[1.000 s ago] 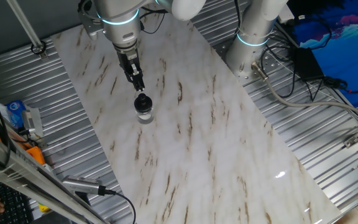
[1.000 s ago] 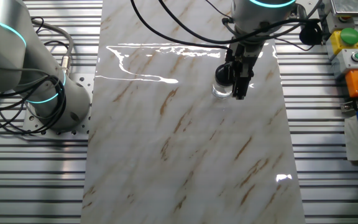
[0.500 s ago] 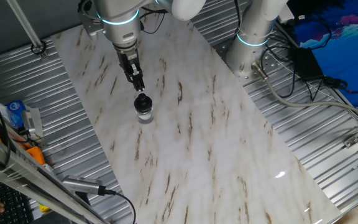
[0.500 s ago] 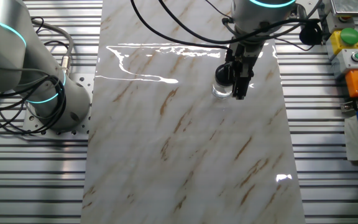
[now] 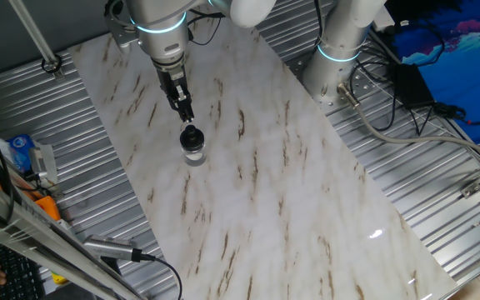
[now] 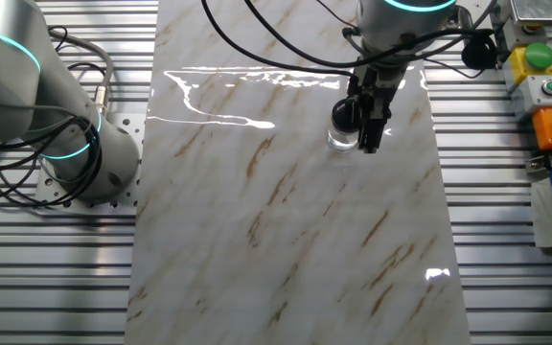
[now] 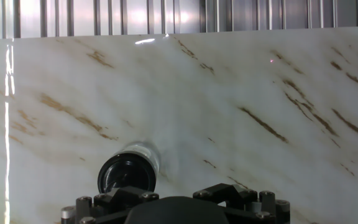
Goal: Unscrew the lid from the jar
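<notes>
The small clear glass jar (image 5: 193, 150) stands upright on the marble tabletop, with the black lid (image 5: 192, 136) on top of it. It also shows in the other fixed view (image 6: 341, 140) under its lid (image 6: 344, 115), and in the hand view (image 7: 127, 173) at lower left. My gripper (image 5: 187, 115) hangs just behind the jar, with its tips well above the lid. In the other fixed view the gripper (image 6: 372, 140) looks right beside the jar, not around it. The fingers look closed together and hold nothing. The hand view shows only the gripper's body, not its fingertips.
The marble slab (image 5: 257, 192) lies on a ribbed metal table. A second robot's base (image 5: 340, 50) stands at the far right edge of the slab. Cables and a box with coloured buttons (image 6: 540, 77) sit beside the slab.
</notes>
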`<state>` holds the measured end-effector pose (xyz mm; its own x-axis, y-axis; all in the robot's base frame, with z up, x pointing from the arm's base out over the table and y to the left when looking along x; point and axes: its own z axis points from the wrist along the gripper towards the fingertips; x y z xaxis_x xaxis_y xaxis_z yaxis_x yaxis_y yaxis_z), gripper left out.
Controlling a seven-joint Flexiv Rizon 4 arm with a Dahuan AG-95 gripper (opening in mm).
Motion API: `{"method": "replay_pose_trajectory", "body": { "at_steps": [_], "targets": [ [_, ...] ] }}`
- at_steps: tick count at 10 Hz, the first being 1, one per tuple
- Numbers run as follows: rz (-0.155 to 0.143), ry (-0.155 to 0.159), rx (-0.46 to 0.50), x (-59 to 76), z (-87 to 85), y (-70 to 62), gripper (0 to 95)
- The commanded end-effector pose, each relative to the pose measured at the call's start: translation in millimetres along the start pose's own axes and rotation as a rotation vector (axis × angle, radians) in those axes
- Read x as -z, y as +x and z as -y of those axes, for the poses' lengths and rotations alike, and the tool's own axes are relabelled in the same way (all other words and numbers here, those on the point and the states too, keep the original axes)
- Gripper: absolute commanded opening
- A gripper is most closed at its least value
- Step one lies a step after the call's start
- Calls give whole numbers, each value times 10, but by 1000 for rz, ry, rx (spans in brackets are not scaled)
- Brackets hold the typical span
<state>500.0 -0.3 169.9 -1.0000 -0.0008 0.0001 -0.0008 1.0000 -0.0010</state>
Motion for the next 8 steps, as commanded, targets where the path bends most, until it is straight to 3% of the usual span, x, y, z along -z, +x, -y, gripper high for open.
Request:
{"method": "replay_pose_trajectory", "body": {
  "at_steps": [1,2,8],
  "targets": [
    [0,-1,-1,1,-3,0,950],
    [24,-19,21,1,-3,0,0],
    [21,-11,22,1,-3,0,0]
  ]
}}
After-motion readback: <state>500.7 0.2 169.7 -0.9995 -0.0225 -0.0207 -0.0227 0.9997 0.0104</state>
